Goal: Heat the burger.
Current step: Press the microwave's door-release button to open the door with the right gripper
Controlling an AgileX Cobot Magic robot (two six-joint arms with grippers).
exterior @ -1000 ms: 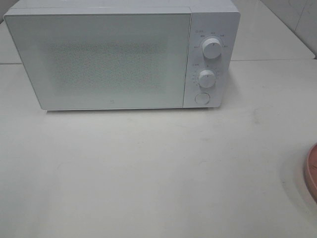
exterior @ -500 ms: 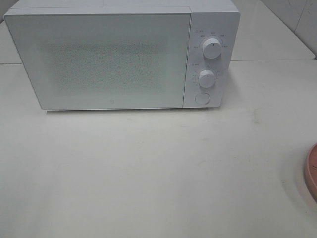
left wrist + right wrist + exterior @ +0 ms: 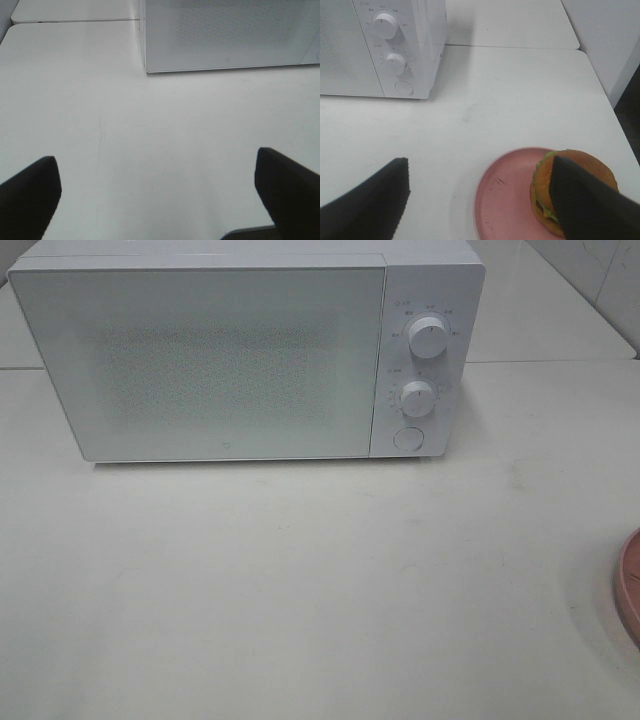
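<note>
Burger (image 3: 545,182) sits bun-up on the right side of the pink plate (image 3: 502,200), near right on the table (image 3: 300,570), well apart from the shut microwave (image 3: 220,360). The right gripper (image 3: 480,170) is the nearer one, gaping wide and holding nothing. The burger lies just right of its gap, half hidden behind one finger (image 3: 590,205), so I can't tell if they touch. It's round with no long axis, a glossy bun and a lettuce frill. The left gripper (image 3: 156,157) is wide open and empty too.
</note>
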